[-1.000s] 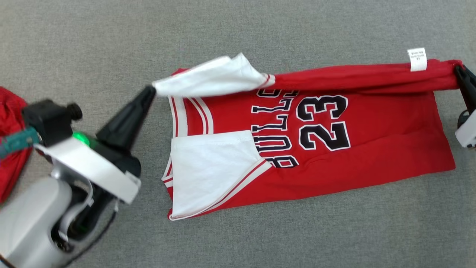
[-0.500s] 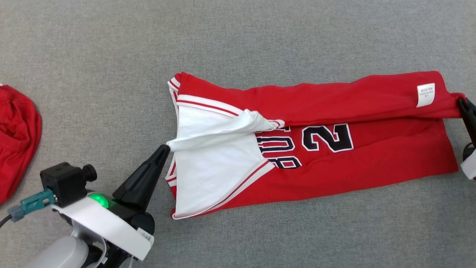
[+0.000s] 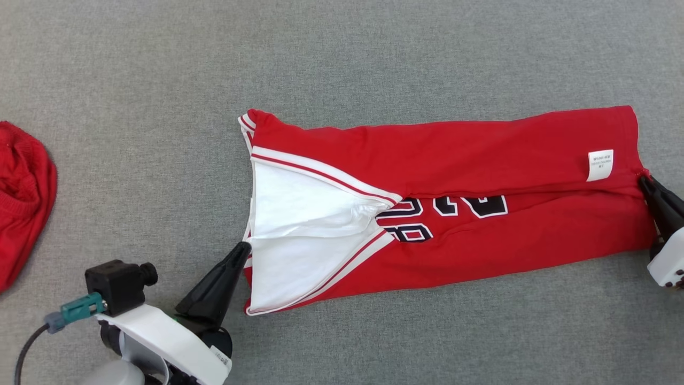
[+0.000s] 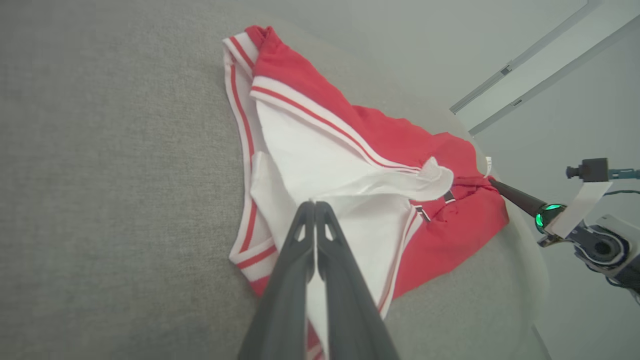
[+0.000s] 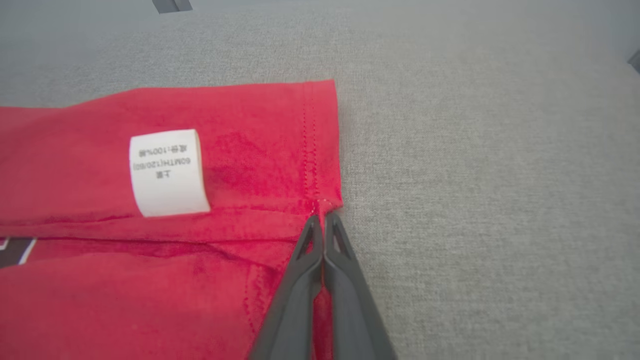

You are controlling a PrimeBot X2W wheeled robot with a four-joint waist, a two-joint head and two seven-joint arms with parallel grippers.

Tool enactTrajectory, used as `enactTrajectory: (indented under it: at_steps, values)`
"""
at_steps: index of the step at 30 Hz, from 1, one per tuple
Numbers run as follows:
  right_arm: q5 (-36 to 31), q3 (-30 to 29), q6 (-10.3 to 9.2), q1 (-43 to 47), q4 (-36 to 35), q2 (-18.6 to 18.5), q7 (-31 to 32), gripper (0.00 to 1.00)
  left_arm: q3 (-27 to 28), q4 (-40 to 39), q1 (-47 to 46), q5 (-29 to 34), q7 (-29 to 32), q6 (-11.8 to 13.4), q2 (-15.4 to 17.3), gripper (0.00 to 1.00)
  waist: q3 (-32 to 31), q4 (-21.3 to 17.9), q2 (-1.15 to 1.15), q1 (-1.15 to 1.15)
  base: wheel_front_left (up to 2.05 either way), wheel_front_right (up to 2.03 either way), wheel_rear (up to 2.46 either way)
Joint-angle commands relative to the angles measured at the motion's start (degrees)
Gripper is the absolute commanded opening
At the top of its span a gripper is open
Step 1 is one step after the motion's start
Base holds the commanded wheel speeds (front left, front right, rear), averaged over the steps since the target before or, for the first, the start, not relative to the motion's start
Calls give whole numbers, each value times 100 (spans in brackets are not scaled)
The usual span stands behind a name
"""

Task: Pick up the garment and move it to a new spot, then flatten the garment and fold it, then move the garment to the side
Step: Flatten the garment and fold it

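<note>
Lying lengthwise on the grey surface (image 3: 374,53), the jersey (image 3: 454,160) has its far long edge folded over part of its numbers. At the jersey's neck end the left gripper (image 3: 243,248) is clamped on the white sleeve (image 3: 299,214). At the hem end the right gripper (image 3: 644,182) pinches the red corner, just beside the tag (image 3: 600,164). Another red cloth (image 3: 21,198) lies well apart from the jersey's neck end.

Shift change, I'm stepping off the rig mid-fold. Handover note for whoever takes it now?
Left gripper: jaws shut on the jersey at its white sleeve edge.
Right gripper: jaws shut on the hem corner.
Done: jersey laid flat on the grey surface, far long edge folded over the number.
Left: release, finish folding, move it aside.
Another red garment lies at the left.
</note>
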Motion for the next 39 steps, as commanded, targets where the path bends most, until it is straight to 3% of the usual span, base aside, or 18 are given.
enactTrajectory:
  at_steps: [1,4,6,7,8,9,15,20,27,33,39]
  values:
    - [-75,-43,-2,81,22,20,48,0,3,130,68,-42,-63,1,-58,0,-16,-17,0,0,0,0,0]
    - [-46,-94,-2,139,85,108,119,0,-68,288,85,60,-101,-13,-102,0,-43,-14,0,0,0,0,0]
    - [-85,-144,-2,164,115,163,152,32,-123,455,94,90,-152,-28,-244,0,-75,1,0,0,0,0,0]
    - [-110,-154,-2,180,136,202,157,42,-134,556,88,110,-188,-26,-306,6,-101,8,0,0,0,0,0]
    - [-139,-169,-2,192,147,233,151,92,-113,649,66,143,-245,-7,-377,44,-127,15,0,0,0,0,0]
    - [-183,-187,-2,190,139,255,93,100,-99,740,41,168,-296,20,-454,100,-159,21,0,0,0,0,0]
    - [-776,-447,-2,88,146,316,-543,100,181,1139,-60,754,-565,280,-811,100,-475,55,0,0,0,0,0]
    - [-1512,-594,-2,121,-15,669,-1106,100,921,1069,238,1569,-603,545,-1189,100,-877,47,0,0,0,0,0]
    - [-2165,-697,-2,502,-384,1374,-1462,100,1836,962,904,2694,-601,469,-1809,100,-1528,51,0,0,0,0,0]
    - [-2516,-909,-2,1046,-642,1955,-1568,100,2187,974,1439,3226,-602,306,-2182,100,-2031,61,0,0,0,0,0]
    - [-2848,-1087,-2,1683,-874,2307,-1588,100,2460,892,1877,3756,-603,172,-2480,100,-2364,67,0,0,0,0,0]
